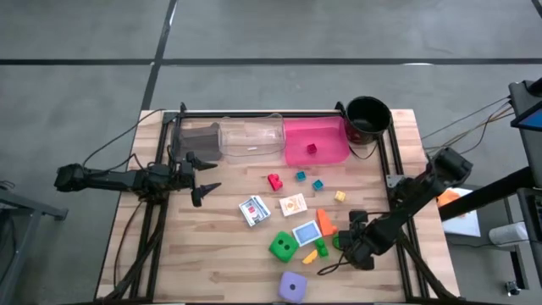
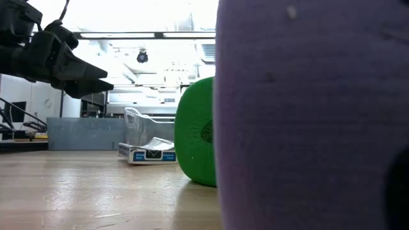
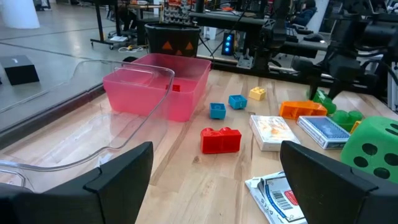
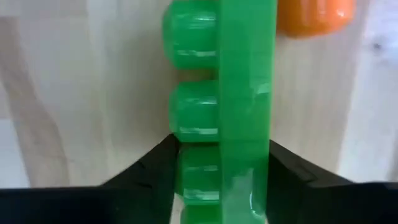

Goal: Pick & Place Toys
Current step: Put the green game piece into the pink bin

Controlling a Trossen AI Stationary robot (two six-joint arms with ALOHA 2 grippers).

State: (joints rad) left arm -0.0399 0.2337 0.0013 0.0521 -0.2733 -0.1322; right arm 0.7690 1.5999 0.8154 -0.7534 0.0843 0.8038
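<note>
My right gripper (image 1: 345, 241) is near the table's front right, shut on a green brick (image 4: 242, 81). My left gripper (image 1: 201, 182) hangs open and empty above the table's left side, before the grey tray (image 1: 196, 140). On the table lie a red brick (image 1: 273, 180), two teal bricks (image 1: 300, 176), a yellow brick (image 1: 340, 196), an orange brick (image 1: 325, 222), white cards (image 1: 253, 210), a green die (image 1: 283, 246) and a purple die (image 1: 293, 286). A small brick (image 1: 311, 149) lies in the pink tray (image 1: 326, 135). My right gripper pinches the green brick between its two fingers, one fingertip (image 4: 163, 163) on the studded side (image 4: 186, 121), the other on the flat opposite side (image 4: 264, 134). The fingers lie across the long brick near one end. Whether the brick is lifted clear, I cannot tell.
A clear tray (image 1: 251, 138) stands between the grey and pink trays along the far edge. A round black pot (image 1: 367, 117) stands at the far right corner. In the low view the purple die (image 2: 307, 115) and the green die (image 2: 198, 131) block most of the sight.
</note>
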